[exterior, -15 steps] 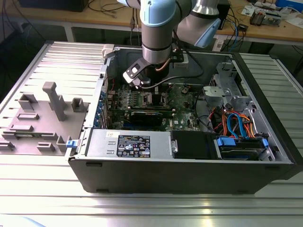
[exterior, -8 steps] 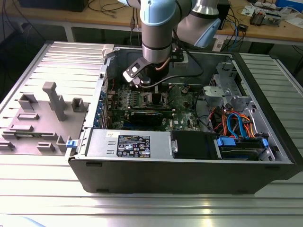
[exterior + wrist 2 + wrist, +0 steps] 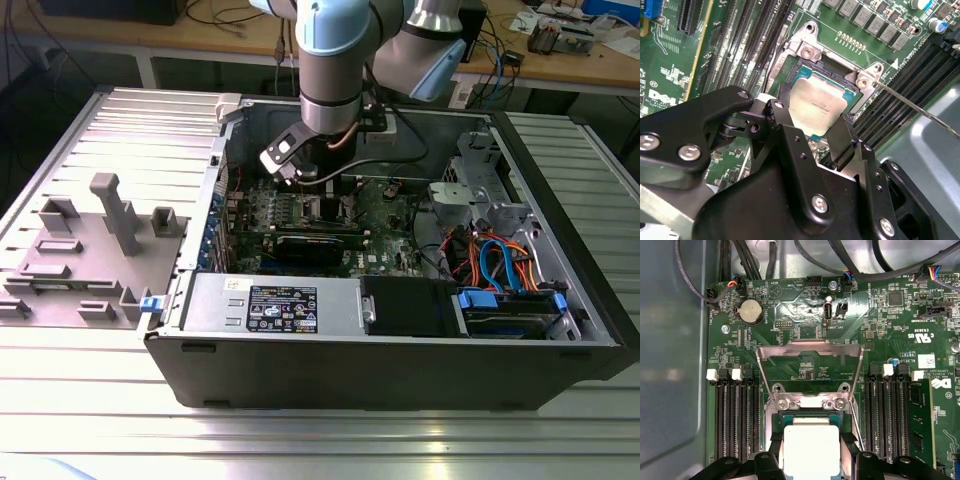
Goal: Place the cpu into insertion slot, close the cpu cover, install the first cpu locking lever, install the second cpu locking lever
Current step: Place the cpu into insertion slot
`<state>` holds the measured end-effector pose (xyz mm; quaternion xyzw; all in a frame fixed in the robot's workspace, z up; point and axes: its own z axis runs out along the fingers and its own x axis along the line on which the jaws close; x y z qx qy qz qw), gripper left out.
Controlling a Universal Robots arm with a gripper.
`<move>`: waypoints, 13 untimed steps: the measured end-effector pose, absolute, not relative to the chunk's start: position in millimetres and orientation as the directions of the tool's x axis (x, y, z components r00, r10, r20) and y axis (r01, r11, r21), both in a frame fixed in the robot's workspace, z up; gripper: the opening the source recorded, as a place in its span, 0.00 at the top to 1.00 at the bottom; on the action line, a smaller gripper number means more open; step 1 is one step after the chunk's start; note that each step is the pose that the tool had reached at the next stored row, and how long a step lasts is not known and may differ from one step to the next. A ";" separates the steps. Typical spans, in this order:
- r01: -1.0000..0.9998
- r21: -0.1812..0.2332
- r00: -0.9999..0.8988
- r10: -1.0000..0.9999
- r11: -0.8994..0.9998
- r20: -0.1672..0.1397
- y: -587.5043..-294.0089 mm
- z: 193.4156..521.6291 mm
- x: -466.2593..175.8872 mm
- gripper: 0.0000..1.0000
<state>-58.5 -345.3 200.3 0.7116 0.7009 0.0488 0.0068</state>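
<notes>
inside the open computer case [image 3: 400, 365], set on the ribbed metal table [image 3: 300, 440], the arm [image 3: 335, 60] is seen reaching down over the green motherboard [image 3: 805, 305]. claw [image 3: 815, 116] noted pinching the cpu [image 3: 819, 102], with black fingers [image 3: 844, 132] laid against two opposite edges of the chip. cpu is held level, silvery top up, directly over the insertion slot [image 3: 826, 69]; whether it is fully seated or just above cannot be told. the cpu cover [image 3: 790, 346] is found swung up and open, board visible through its window. one thin locking lever [image 3: 912, 105] is seen angled away from the slot. rows of black memory slots [image 3: 735, 420] are noted on both sides of the slot. a grey moulded fixture [image 3: 110, 250] is seen on the table, at the exterior view's left of the case.
</notes>
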 end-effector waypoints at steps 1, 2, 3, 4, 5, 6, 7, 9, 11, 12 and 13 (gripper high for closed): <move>0.997 0.078 0.013 0.998 -0.017 0.059 -345.2 199.7 -58.5 0.46; 0.997 0.078 0.013 0.998 -0.017 0.059 -345.2 199.1 -58.5 0.46; 0.997 0.078 0.013 0.998 -0.017 0.058 -345.2 198.6 -58.6 0.46; 0.997 0.077 0.013 0.998 -0.017 0.058 -345.3 197.8 -58.6 0.46; 0.997 0.078 0.013 0.998 -0.017 0.058 -345.3 197.4 -58.6 0.46; 0.997 0.078 0.013 0.998 -0.017 0.058 -345.3 197.2 -58.6 0.46; 0.997 0.078 0.013 0.998 -0.017 0.058 -345.2 197.0 -58.6 0.46; 0.997 0.078 0.013 0.998 -0.017 0.058 -345.2 196.8 -58.5 0.46; 0.997 0.078 0.013 0.998 -0.017 0.058 -345.2 196.9 -58.5 0.46; 0.997 0.078 0.013 0.998 -0.017 0.058 -345.1 196.8 -58.5 0.46; 0.997 0.078 0.013 0.998 -0.017 0.058 -345.2 196.8 -58.5 0.46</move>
